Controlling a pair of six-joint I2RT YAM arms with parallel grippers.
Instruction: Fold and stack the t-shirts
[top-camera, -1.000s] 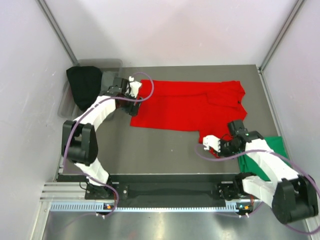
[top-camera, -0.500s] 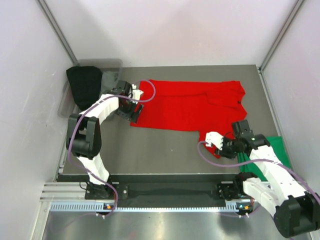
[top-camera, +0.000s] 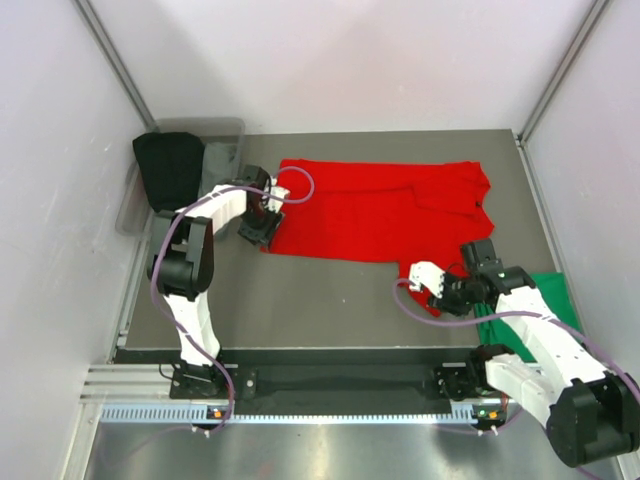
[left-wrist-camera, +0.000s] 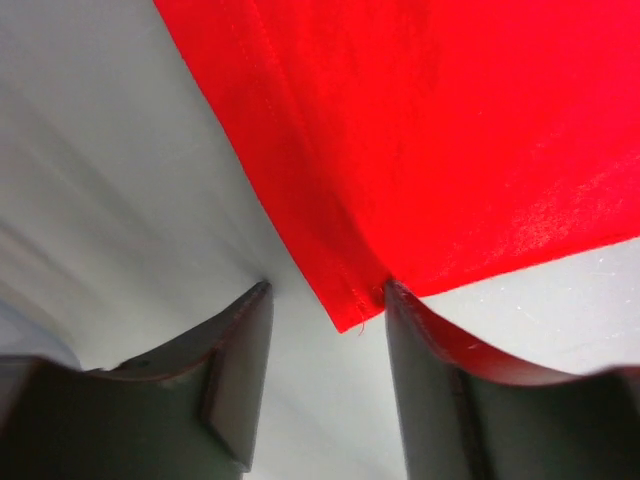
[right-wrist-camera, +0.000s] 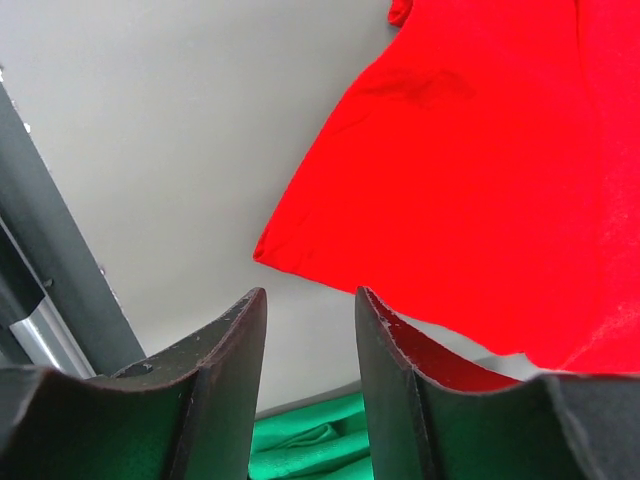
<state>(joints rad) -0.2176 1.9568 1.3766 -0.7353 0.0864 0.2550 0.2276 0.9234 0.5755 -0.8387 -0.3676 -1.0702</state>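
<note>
Top external is showing the red t-shirt (top-camera: 380, 215) spread far, the green t-shirt (top-camera: 548, 300) bunched near right. My left pincer (left-wrist-camera: 328, 290), narrowly parted, is straddling the red near-left corner; my right pincer (right-wrist-camera: 310, 292), likewise parted, is hovering over its near-right hem.

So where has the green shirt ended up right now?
In the overhead view the green t-shirt lies bunched at the near right corner of the table, partly under the right arm, just nearer than the spread red t-shirt.

Gray table (top-camera: 330, 300) carried red t-shirt (top-camera: 380, 215) spread flat centre to 1 o'clock, green t-shirt (top-camera: 555, 295) bunched at 4, black cloth (top-camera: 165, 175) at 10.
</note>
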